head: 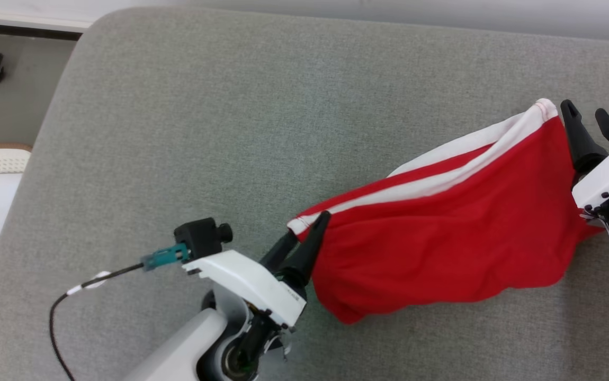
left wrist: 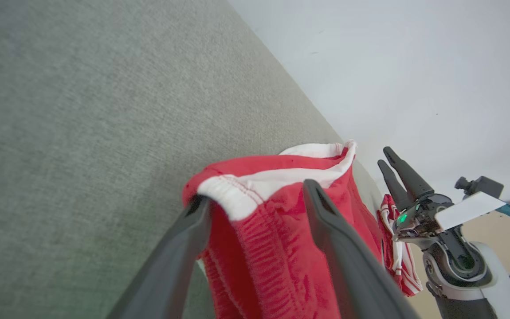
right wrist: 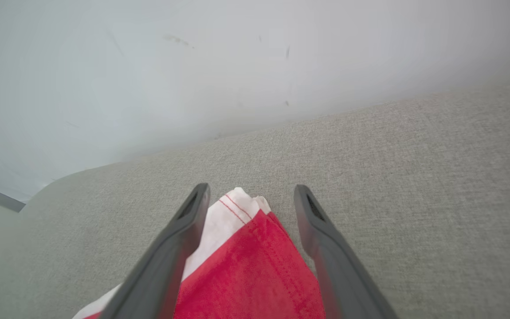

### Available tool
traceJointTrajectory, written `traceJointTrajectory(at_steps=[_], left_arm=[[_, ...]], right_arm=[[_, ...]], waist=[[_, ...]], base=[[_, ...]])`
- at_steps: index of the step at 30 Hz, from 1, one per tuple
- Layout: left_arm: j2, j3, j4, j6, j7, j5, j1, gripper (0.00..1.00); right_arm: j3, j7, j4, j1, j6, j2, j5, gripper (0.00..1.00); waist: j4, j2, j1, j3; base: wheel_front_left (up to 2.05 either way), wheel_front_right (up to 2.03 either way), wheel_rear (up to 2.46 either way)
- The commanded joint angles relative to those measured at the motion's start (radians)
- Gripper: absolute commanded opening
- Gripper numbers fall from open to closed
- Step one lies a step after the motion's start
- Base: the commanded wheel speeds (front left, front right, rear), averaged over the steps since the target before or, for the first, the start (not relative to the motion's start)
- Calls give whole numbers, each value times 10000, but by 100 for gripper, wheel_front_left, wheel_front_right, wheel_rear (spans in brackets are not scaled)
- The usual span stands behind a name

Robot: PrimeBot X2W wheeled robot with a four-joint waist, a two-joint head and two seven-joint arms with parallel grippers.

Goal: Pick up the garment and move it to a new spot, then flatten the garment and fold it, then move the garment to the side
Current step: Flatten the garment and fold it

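The red shorts [head: 442,248] lie spread on the grey cushion [head: 230,132], stretched between the two grippers; the left gripper [head: 309,225] stands wide with the white-edged waistband corner loose between its fingers; the right gripper [head: 584,108] is likewise wide, the far white-striped corner lying just outside its fingertips, unpinched; the step in hand looks like flattening at the new spot, the hem below the left gripper being rumpled; next, probably, smooth that hem, then pinch both corners and carry them across to fold.
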Motion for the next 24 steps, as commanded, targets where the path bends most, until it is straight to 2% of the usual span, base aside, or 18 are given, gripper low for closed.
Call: traceJointTrajectory(at_steps=[1, 6, 10, 14, 19, 24], left_arm=[[280, -48, 1, 157, -409, 564, 149, 100], [575, -332, -122, 669, -1006, 1769, 424, 100], [641, -392, -310, 947, -1160, 2341, 621, 100], [760, -349, -471, 1418, -1265, 3226, 891, 100], [821, 107, -769, 1963, -1311, 4860, 1211, 100], [669, 783, -1208, 2082, -1307, 6527, 1767, 100]], right_arm=[[176, -278, -131, 185, -24, -194, 110, 100], [920, -685, -580, 780, -24, -788, 61, 100], [1313, -858, -832, 1113, -24, -1214, -35, 100], [1678, -845, -1056, 1452, -24, -1620, -88, 100], [2348, -456, -1286, 1733, -24, -2212, -157, 100], [2925, -32, -1361, 1829, -24, -2842, -424, 100]], waist=[[-81, 0, -1, -61], [-212, 0, -1, -213], [-290, 0, -1, -278], [-352, 0, -1, -380], [-312, 0, -1, -540], [-164, 0, -1, -648]], base=[[0, 0, 0], [0, 0, 0], [0, 0, 0], [0, 0, 0], [0, 0, 0], [0, 0, 0]])
